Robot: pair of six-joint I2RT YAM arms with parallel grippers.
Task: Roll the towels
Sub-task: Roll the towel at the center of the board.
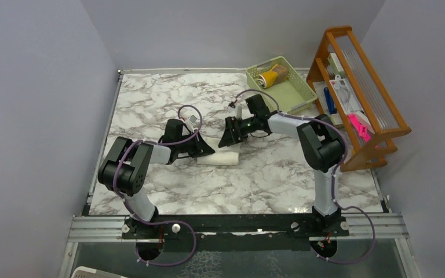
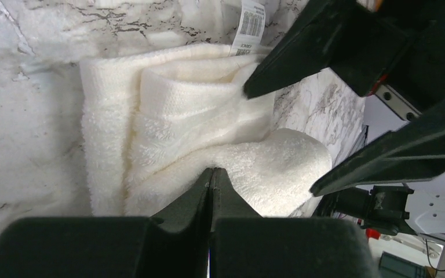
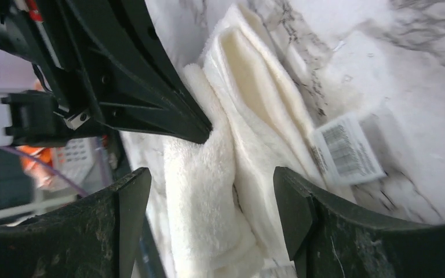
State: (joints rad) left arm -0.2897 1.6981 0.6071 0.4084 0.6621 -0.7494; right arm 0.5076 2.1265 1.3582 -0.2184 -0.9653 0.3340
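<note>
On table | cream-white towel folded | left gripper closed | right gripper spread

You face a white, grey-veined marble-patterned table; plain pale grey walls close it in at left, back and right; an orange-brown wooden rack stands along your right edge; a metal rail crosses the near edge; light falls evenly.

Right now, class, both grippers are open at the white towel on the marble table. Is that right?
Not both: the left wrist view shows the left gripper shut. The right gripper is open, at the cream-white towel on the marble table.
</note>
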